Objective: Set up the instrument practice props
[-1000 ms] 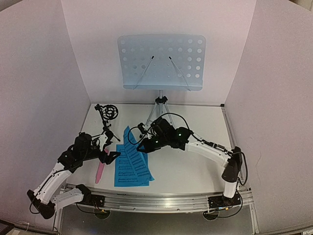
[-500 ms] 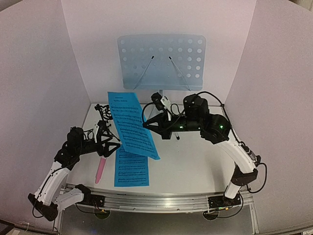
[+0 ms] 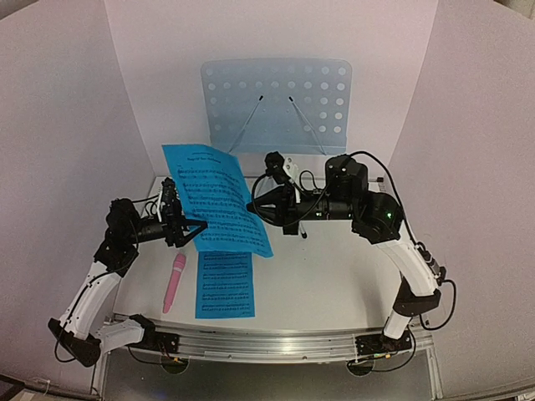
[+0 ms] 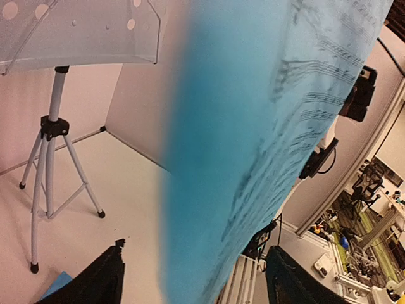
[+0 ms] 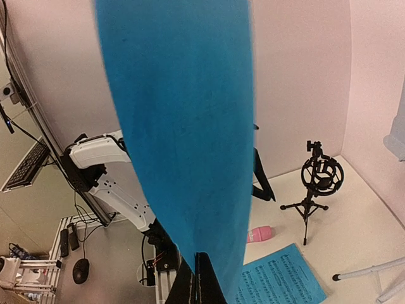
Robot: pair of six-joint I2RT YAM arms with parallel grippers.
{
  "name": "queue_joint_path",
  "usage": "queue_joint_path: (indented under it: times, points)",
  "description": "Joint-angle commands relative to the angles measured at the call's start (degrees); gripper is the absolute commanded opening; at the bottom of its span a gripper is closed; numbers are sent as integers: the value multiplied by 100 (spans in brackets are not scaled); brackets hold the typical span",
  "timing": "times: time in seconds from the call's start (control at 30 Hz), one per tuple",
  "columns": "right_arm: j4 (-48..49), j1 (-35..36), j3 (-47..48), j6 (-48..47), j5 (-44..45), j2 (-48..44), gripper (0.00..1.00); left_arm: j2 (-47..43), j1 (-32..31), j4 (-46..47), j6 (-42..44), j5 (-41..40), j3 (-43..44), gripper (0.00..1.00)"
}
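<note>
My right gripper is shut on the right edge of a bright-blue sheet-music page and holds it tilted in the air, in front of the pale-blue music stand. In the right wrist view the shut gripper pinches the page's edge. My left gripper is open at the page's lower left edge. Its wrist view shows the blurred page passing between the spread fingers. A second page and the pink microphone lie on the table. The black mic stand is upright.
The music stand's silver tripod stands at the back of the table, near the white rear wall. White walls close in the left and right sides. The metal rail with both arm bases runs along the near edge.
The right gripper has lifted one page off the table and carried it up and left. The left gripper has risen from beside the microphone to the page's edge.
</note>
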Motion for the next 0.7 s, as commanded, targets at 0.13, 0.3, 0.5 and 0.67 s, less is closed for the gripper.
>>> queue_joint_path:
  times: [0.13, 0.3, 0.5, 0.67]
  points:
    - [70, -102, 62, -201, 323, 150, 0, -152, 26, 210, -327, 336, 697, 20]
    - [172, -165, -96, -173, 417, 66, 0, -255, 23, -520, 149, 147, 862, 0]
    - [188, -358, -534, -67, 533, -145, 0, -278, 25, -1447, 1038, -94, 1182, 0]
    - [200, -505, -868, -45, 579, -352, 1, -183, 25, -2109, 1811, -377, 1589, 0]
